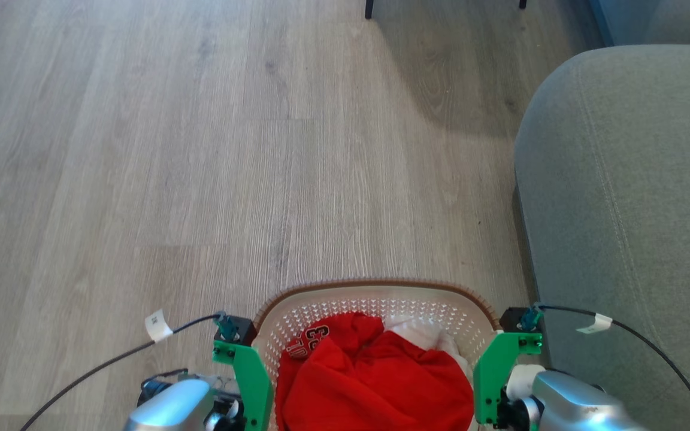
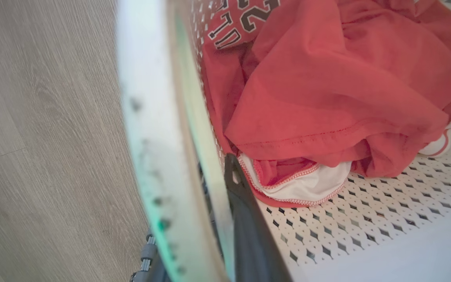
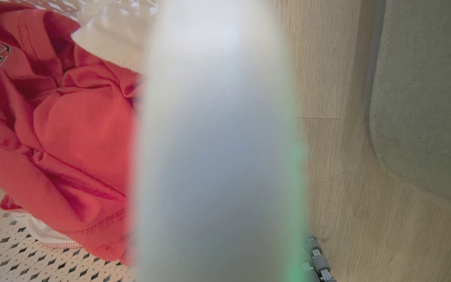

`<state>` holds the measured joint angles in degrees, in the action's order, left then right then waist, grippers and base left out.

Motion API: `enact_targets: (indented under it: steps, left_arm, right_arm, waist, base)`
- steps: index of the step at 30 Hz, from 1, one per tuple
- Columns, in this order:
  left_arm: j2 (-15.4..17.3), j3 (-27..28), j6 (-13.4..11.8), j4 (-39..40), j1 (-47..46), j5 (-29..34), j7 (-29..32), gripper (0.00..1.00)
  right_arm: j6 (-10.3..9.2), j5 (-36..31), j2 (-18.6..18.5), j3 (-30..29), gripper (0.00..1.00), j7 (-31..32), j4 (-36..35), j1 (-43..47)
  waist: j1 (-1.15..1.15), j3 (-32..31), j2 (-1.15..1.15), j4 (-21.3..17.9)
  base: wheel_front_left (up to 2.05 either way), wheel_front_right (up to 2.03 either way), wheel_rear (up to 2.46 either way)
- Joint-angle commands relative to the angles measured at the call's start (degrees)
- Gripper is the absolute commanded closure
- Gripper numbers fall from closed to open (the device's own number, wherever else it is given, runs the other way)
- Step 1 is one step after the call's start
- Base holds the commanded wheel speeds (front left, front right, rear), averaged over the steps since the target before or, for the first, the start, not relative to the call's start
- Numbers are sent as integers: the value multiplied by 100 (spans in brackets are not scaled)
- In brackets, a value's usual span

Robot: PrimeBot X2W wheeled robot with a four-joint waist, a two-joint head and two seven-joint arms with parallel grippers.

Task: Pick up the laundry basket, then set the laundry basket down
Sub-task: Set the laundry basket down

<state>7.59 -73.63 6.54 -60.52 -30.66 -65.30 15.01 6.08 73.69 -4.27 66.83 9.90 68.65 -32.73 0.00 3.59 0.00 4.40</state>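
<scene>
The laundry basket, white and perforated with a brown rim, sits at the bottom centre of the head view between my two arms. Red clothes with a white piece fill it. My left gripper is at its left side and my right gripper at its right. In the left wrist view the white handle runs between my fingers, with one dark finger inside the basket wall. A blurred white handle stands close before the right wrist camera, beside the red clothes. I cannot tell whether the basket touches the floor.
A grey sofa stands close on the right, its arm next to my right gripper. Two dark furniture legs show at the far top. Wood floor stretches ahead and to the left. Black cables trail from both wrists.
</scene>
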Motion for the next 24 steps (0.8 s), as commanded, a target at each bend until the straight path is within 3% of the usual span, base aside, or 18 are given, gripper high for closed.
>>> enact_targets:
  steps: [1, 10, 24]
  left_arm:
    - [-43, 27, 95, 107, -344, 14, -83, 100]
    - [-108, 27, 95, 22, -539, 44, -220, 100]
    - [-414, 29, 95, -671, -1454, 360, -998, 100]
  right_arm:
    - [141, 20, 139, 79, 100, -106, -176, -294]
    - [141, 7, 139, 112, 100, -402, -130, -553]
    - [141, -192, 39, 133, 100, -1182, 14, -1358]
  waist:
    - [0, 32, 0, -6]
    - [0, 505, 0, -24]
    - [0, 2081, 0, -56]
  base:
    - [0, 0, 0]
    - [0, 0, 0]
    - [0, 0, 0]
